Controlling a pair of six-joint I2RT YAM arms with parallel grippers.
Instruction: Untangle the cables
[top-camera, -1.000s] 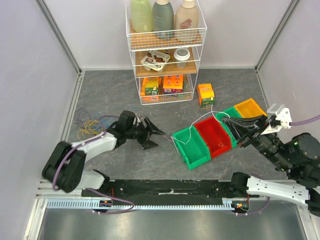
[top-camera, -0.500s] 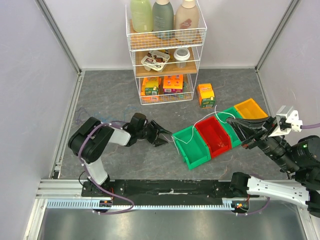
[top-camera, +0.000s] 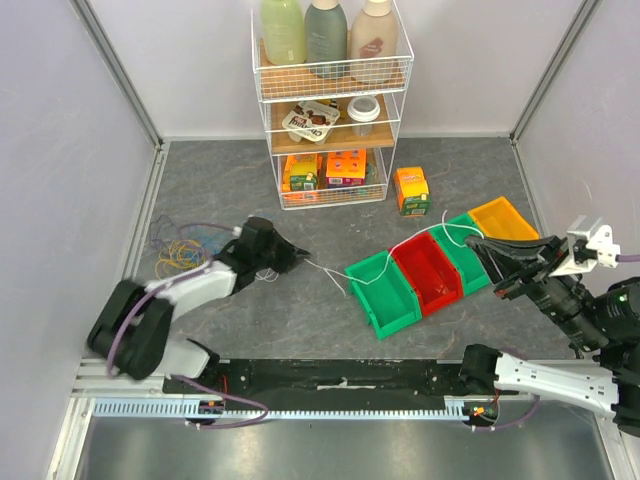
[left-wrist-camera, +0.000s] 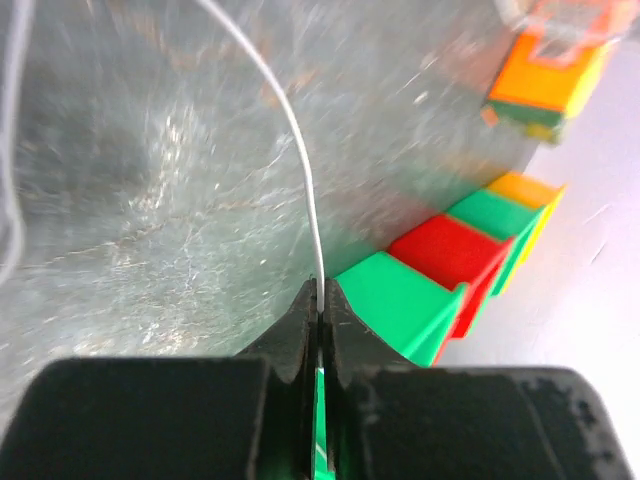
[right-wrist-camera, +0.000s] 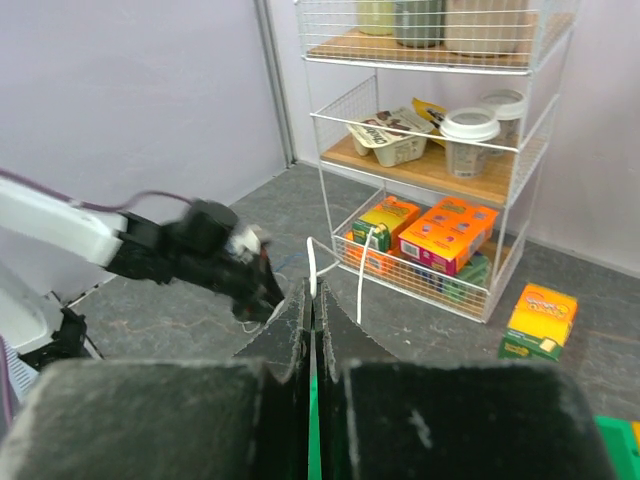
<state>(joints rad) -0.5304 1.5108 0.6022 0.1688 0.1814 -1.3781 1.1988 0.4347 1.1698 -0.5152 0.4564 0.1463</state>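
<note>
The left wrist view is smeared, and the white cable (left-wrist-camera: 312, 200) leaves its top edge. From above, the bottles (top-camera: 325, 35) are cropped, and the cable loops (top-camera: 178, 255) by the left edge of the table (top-camera: 220, 190) are too fine to separate.

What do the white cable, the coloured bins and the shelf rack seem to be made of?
The white cable: probably plastic-coated wire, smooth; it bends in soft curves. The coloured bins: likely moulded plastic; even, slightly glossy colour. The shelf rack: white-coated metal wire, judging by its thin grid, with wood-looking boards.
</note>
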